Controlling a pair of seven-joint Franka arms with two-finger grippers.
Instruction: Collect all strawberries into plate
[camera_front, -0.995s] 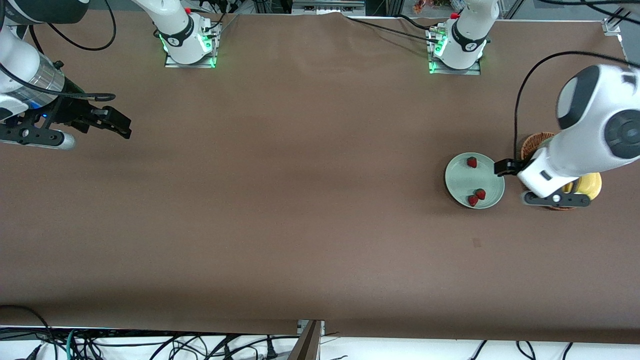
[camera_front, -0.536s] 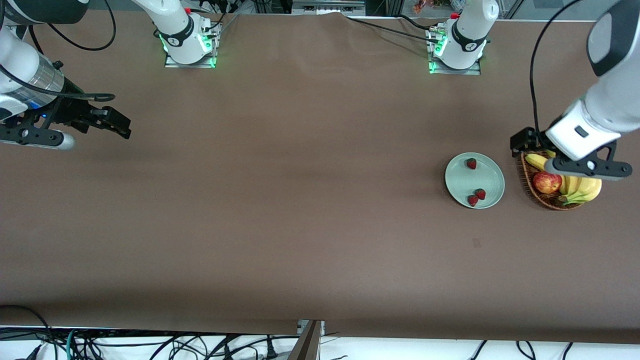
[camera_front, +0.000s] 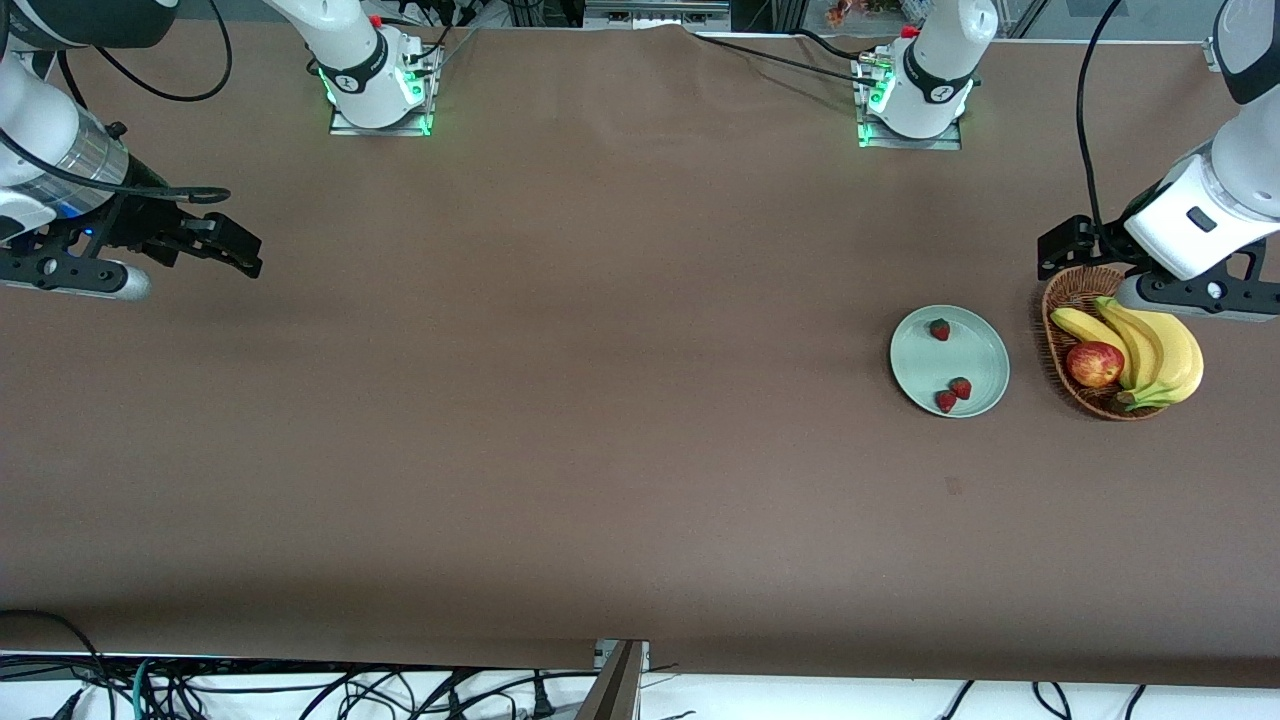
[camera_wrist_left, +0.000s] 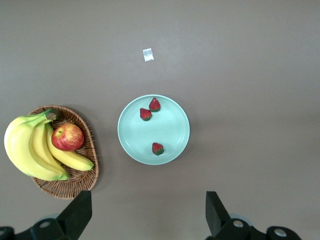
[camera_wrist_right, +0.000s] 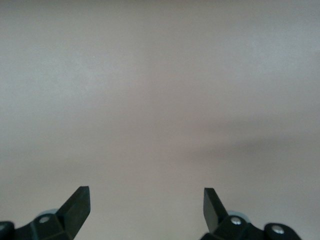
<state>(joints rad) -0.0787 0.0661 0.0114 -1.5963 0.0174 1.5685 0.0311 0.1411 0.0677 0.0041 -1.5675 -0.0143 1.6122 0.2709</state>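
Three red strawberries lie on mint plate.

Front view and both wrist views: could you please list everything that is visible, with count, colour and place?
strawberries: three, red, all on the plate; two lie together nearer the front camera, one apart.
plate: one, pale mint green, on the table toward the left arm's end.
basket: one, brown wicker, beside the plate.
bananas: one bunch, yellow, in the basket.
apple: one, red-yellow, in the basket.
table: one, brown.
left end effector: black, open, empty, above the table near the basket's rim.
right end effector: black, open, empty, waiting over bare table at the right arm's end.
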